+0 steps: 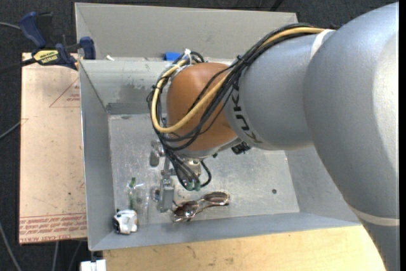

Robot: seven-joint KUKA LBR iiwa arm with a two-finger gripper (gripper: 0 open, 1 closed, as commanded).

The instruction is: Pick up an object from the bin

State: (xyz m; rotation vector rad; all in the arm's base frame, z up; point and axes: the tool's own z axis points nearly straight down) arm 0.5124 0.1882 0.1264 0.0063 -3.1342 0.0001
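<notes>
My gripper [165,192] hangs low over the front left part of the bin floor, under the orange wrist cover. Just to its right, close to the front wall, lies a shiny brown and metal thing [202,204] with two looped ends; it looks like a pair of small tongs or glasses. Whether the gripper touches it I cannot make out. A small green and clear piece [134,185] lies on the floor just left of the gripper. In the front left corner sits a white crumpled lump [125,221] with a dark spot.
A blue thing [171,56] peeks out at the bin's back wall behind the wrist cover. The arm and its cables hide the middle and right of the bin. The front wall stands close in front of the gripper.
</notes>
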